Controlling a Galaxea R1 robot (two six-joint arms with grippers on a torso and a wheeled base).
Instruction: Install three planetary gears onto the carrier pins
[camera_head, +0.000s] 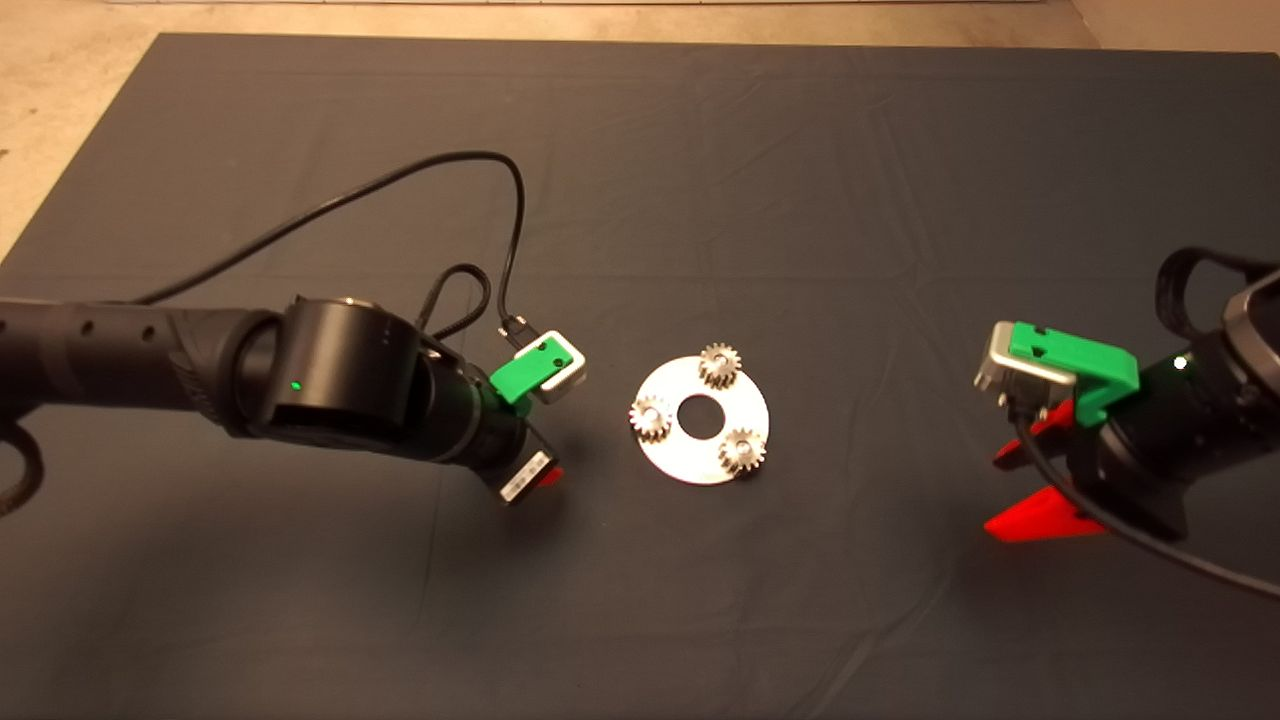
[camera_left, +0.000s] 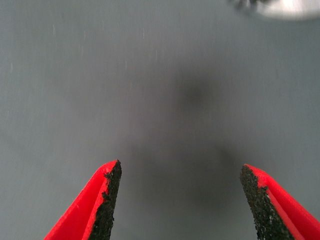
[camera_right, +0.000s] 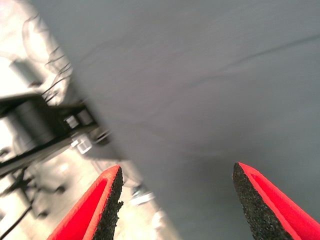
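A flat silver disc (camera_head: 700, 462) with a centre hole lies in the middle of the mat. Three small planetary gears sit on it around the hole: one at the far side (camera_head: 718, 364), one at the left (camera_head: 651, 418), one at the near right (camera_head: 742, 450). Each gear covers a carrier pin, so the pins are mostly hidden in the bores. My left gripper (camera_head: 545, 472) hovers just left of the disc, open and empty (camera_left: 180, 172); the disc's rim (camera_left: 290, 7) shows at the edge of its wrist view. My right gripper (camera_head: 992, 495) is moving at the right, open and empty (camera_right: 176, 170).
A black cable (camera_head: 505, 200) loops up from the left wrist over the mat. The dark mat (camera_head: 640, 620) ends at a light floor (camera_head: 60, 120) on the far and left sides. The right wrist view shows the mat's edge with gear and cables on the floor (camera_right: 35, 125).
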